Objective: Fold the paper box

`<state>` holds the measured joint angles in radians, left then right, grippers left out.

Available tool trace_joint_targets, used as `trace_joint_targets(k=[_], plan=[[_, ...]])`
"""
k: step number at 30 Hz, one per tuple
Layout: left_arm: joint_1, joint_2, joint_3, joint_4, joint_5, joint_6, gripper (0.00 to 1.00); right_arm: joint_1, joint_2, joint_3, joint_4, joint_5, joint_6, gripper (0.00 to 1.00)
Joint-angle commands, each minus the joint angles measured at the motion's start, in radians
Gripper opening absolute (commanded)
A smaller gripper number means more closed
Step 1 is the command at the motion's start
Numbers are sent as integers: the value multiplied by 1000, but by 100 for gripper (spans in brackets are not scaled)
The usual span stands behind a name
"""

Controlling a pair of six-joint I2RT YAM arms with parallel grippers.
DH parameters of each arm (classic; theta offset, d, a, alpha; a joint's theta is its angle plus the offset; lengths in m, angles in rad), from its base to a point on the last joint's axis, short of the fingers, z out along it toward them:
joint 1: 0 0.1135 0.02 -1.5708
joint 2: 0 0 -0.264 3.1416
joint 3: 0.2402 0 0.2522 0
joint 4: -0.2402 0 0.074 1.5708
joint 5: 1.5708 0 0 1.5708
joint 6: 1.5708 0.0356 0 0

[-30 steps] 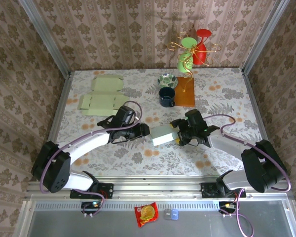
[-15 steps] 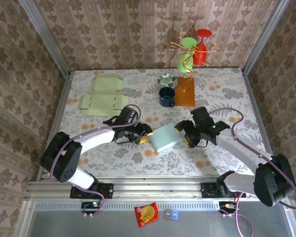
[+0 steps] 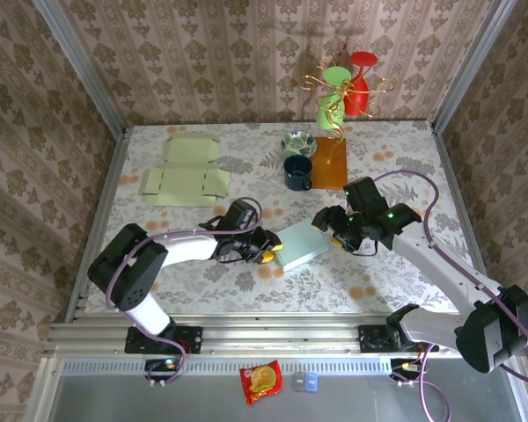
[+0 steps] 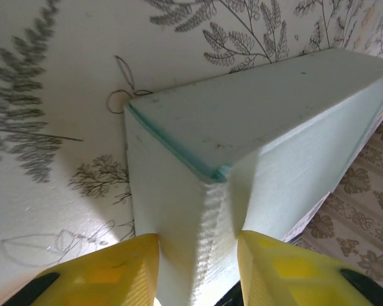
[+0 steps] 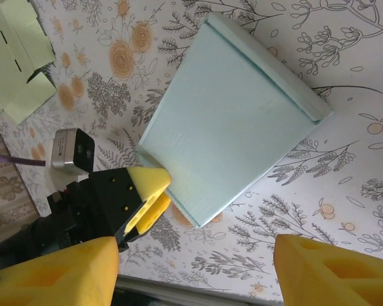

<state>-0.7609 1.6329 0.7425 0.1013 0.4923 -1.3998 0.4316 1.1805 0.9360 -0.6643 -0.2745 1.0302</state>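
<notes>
The paper box (image 3: 304, 243) is a pale blue-green closed carton lying flat on the floral tabletop, also seen in the right wrist view (image 5: 233, 121). My left gripper (image 3: 268, 251) is at its near-left corner. In the left wrist view the yellow fingers (image 4: 115, 268) press on both sides of the box's end (image 4: 198, 191), with the left gripper (image 4: 198, 245) still closing on it. My right gripper (image 3: 339, 230) hovers off the box's right end. It stands wide open (image 5: 198, 274) with only table between its fingers.
Flat light-green box blanks (image 3: 187, 171) lie at the back left. A dark mug (image 3: 297, 172), a patterned bowl (image 3: 298, 142) and an orange board (image 3: 330, 163) sit behind the box, under a wire rack with green and red cups (image 3: 343, 92).
The box, first held up between both grippers, now lies flat on the table. The right gripper moved up. The left gripper shifted to the box's corner and is still closing.
</notes>
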Motion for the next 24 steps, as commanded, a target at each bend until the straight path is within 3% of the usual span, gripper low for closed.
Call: trace_joint_targets(k=[1,4,10,19,24], plan=[[-14,45,36,36,-4,-15,29,-5,-24,37,-50,1,-36,65],[-25,85,95,4,-18,25,22,-6,-45,50,-75,13,-52,63],[-59,202,242,-37,-29,81,21,-29,-99,129,-215,92,-141,63],[-92,383,489,-112,-35,159,20,-70,-202,312,-495,334,-297,63],[-112,461,598,-142,-36,177,20,-104,-257,335,-545,358,-326,64]])
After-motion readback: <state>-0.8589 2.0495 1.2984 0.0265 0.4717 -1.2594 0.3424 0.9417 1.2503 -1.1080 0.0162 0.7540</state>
